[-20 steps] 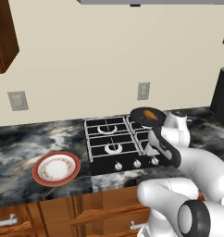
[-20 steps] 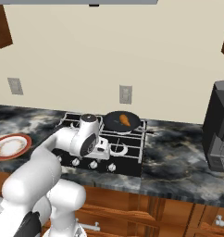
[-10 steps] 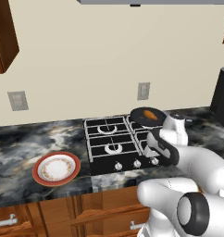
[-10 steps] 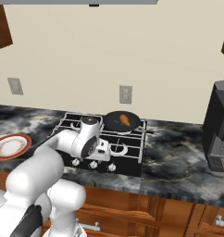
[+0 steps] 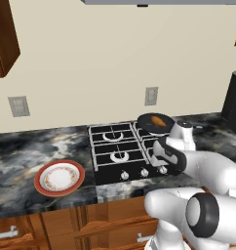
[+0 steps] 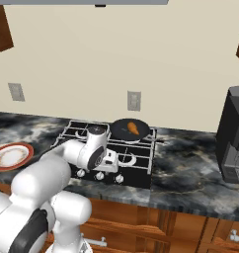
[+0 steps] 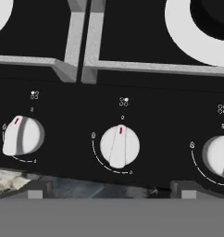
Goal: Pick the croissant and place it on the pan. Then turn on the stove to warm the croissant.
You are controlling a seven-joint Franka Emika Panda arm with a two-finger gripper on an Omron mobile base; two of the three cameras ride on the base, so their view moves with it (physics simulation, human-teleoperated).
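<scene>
The croissant lies in the dark pan, which sits on the back right burner of the black stove. My gripper hangs low over the stove's front knob row, pointing down. In the hand view its fingers stand wide apart and open, with the middle silver knob between them. A left knob and a right knob flank it. The red marks on the left and middle knobs point roughly upward. Nothing is held.
A red-rimmed patterned plate lies on the marble counter left of the stove. A tall dark appliance stands at the right. Wooden drawers run below the counter's front edge.
My hand has sunk a little lower and nearer to the front knob row. The croissant, pan and plate stay put.
</scene>
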